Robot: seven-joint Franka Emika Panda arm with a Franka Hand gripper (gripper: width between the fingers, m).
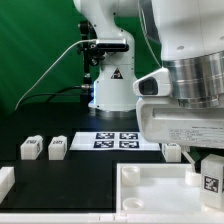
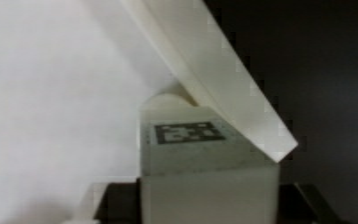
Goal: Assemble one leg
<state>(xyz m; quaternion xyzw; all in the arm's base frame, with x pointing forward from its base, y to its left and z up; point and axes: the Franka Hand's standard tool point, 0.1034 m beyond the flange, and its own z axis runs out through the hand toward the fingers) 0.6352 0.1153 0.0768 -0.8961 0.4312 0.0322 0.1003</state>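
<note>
In the wrist view a leg (image 2: 202, 165), a white post with a square tag on its face, stands between my dark fingers (image 2: 121, 199). My gripper (image 2: 202, 205) is shut on it. The slanted edge of the large white tray-like part (image 2: 220, 70) touches the leg's upper end. In the exterior view the gripper (image 1: 200, 158) hangs low at the right over the tray-like part (image 1: 150, 185). The tagged leg (image 1: 211, 175) sits at that part's right corner. The fingertips are hidden there.
Two loose legs (image 1: 30, 148) (image 1: 57, 147) lie on the black table at the exterior view's left, and a white frame's side wall is at the left edge. The marker board (image 1: 117, 140) lies in front of the arm's base (image 1: 108, 85).
</note>
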